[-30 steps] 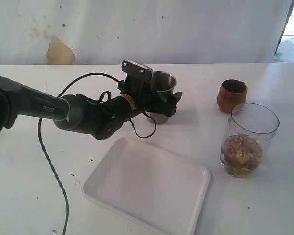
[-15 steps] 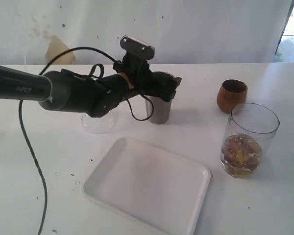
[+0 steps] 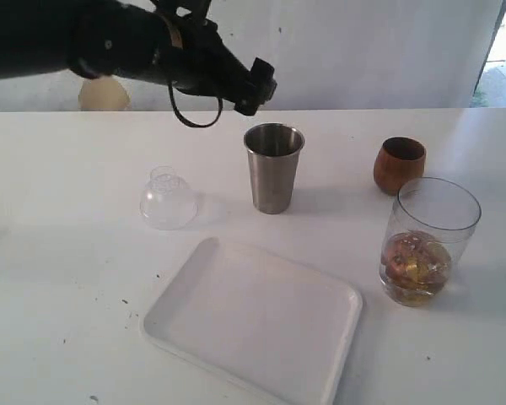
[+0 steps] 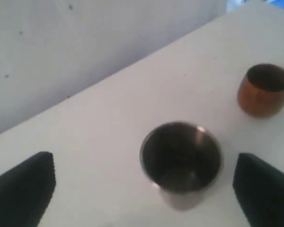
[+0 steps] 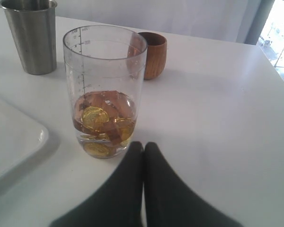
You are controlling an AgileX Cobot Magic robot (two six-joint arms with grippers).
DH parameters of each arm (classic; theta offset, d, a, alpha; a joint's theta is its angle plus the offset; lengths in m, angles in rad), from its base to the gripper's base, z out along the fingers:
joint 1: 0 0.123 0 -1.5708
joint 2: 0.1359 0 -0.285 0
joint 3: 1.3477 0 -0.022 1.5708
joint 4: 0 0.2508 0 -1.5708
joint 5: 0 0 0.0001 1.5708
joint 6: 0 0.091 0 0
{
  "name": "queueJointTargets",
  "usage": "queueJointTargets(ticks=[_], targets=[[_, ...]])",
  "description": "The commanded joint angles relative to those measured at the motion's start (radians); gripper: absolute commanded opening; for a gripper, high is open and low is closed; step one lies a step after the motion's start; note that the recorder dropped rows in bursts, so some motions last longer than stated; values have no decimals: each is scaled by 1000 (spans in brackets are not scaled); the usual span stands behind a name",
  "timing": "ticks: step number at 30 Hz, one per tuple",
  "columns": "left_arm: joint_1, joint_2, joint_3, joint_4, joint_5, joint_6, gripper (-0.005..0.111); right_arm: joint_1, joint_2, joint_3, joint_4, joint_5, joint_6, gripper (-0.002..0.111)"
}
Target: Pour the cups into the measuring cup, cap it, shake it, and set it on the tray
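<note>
While left fingers point(image 4: 23, 189) gape above the tumbler point(image 3: 273, 173), clenched right fingers point(image 5: 128, 189) face the measuring cup point(image 5: 105, 90).

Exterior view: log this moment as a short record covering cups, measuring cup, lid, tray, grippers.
steel tumbler: upright on table, looks empty
wooden cup: upright, apart from measuring cup
measuring cup: uncapped, gold coins and brown pieces at bottom
dome lid: on table, off the tray
tray: nothing on it
left gripper: open, in the air, holding nothing
right gripper: shut, near measuring cup
</note>
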Motion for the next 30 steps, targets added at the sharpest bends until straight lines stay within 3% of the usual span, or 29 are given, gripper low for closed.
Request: queueJointTargets(ticks=[1,4,6,8,11,15,17,21,25,30], targets=[[33,-26,-67,162,380,-146,57,2,4,4,5,-11,-4,0],[68,-32,-75,287,565,-263,26,2,4,4,5,-11,-4,0],[112,-39,-75,291,648,-284,16,2,4,4,5,-11,-4,0],[175,-51,-75,267,721,-286,13,2,4,4,5,-11,-4,0],[278,-65,-75,253,809,-276,25,2,4,4,5,-11,-4,0],[403,-72,-75,166,832,-173,58,2,4,4,5,-11,-4,0],[447,-73,-75,124,832,-139,69,2,4,4,5,-11,-4,0],[489,-73,-75,142,849,-133,65,2,4,4,5,-11,-4,0],[522,-66,-73,251,869,-172,62,2,4,4,5,-11,-4,0],[595,-20,-71,190,890,-170,62,2,4,4,5,-11,-4,0]])
